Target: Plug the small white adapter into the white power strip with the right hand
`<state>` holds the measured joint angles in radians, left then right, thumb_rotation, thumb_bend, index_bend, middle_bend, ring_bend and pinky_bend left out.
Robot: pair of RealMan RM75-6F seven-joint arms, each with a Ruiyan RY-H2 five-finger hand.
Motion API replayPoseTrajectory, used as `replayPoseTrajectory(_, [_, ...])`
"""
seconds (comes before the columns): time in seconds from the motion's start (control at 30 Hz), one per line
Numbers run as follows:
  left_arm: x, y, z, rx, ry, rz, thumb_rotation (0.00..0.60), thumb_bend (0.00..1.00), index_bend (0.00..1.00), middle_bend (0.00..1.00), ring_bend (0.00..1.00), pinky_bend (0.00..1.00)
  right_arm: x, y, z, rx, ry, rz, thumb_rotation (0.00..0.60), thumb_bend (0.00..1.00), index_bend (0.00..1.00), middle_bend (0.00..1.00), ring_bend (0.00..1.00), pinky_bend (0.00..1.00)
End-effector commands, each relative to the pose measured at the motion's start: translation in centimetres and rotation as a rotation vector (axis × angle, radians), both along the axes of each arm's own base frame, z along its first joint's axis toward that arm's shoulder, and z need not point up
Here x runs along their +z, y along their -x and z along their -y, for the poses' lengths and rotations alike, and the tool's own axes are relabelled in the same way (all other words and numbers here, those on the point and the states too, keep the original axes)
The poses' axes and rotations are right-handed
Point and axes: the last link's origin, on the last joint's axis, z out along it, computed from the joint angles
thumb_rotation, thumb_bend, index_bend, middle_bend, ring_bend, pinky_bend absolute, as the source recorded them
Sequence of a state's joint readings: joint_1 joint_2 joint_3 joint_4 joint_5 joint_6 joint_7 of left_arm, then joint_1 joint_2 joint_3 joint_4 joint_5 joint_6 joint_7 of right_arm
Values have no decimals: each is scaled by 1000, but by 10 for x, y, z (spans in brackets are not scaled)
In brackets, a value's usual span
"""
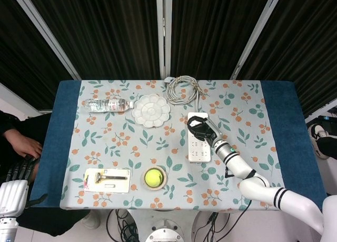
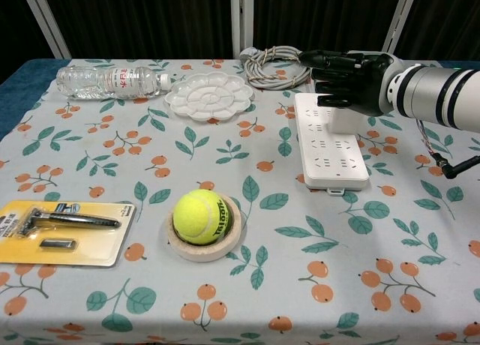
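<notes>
Right hand: the right hand, right of frame centre in the chest view, curls its fingers around the small white adapter.
Adapter: it stands on the far half of the white power strip, its base touching the strip; whether it is fully seated cannot be told.
Head view: the hand hides the adapter.
Left hand: only the head view shows the left hand, lower left corner, off the table; its grip cannot be told.

1 ball, 1 bottle, 1 palette
</notes>
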<state>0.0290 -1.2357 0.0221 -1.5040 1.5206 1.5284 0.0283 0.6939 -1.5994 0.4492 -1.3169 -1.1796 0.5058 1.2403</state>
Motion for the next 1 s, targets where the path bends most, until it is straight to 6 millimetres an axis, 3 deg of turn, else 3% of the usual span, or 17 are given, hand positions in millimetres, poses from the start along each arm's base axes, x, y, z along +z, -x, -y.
replayPoseTrajectory(0.03, [0,0,0,0,-1,0,600,83,64,0,0,0,3,-1,0,-1,12,10,600,752,1000,997,1000,1000])
replayPoseTrajectory(0.4, [3,-2,-1,-9,-7,-3,600,83,64,0,0,0,36,-1,-1,35,111,23,600,758,1000,997,1000,1000])
replayPoseTrajectory(0.53, [3,-4,-3,-19,-11,-6,600,82,64,0,0,0,57,6,-8,115,186,-68,600,755,992,982,972,983])
replayPoseTrajectory(0.6, [4,-5,-4,-24,-16,-7,600,82,64,0,0,0,71,16,-15,193,264,-189,600,740,899,904,872,872])
replayPoseTrajectory(0.7, [4,-6,-7,-33,-20,-7,600,82,64,0,0,0,92,36,-30,322,390,-441,600,676,669,730,657,573])
replayPoseTrajectory(0.83, [2,-9,-12,-50,-20,-6,600,82,64,0,0,0,118,62,-52,426,496,-762,600,370,414,456,310,126])
replayPoseTrajectory(0.9, [0,-12,-16,-63,-19,-6,600,82,64,0,0,0,129,73,-66,456,523,-901,600,317,326,367,212,28])
replayPoseTrajectory(1.0, [0,-15,-20,-76,-23,-8,600,83,64,0,0,0,144,88,-87,474,517,-1072,600,286,170,235,89,0])
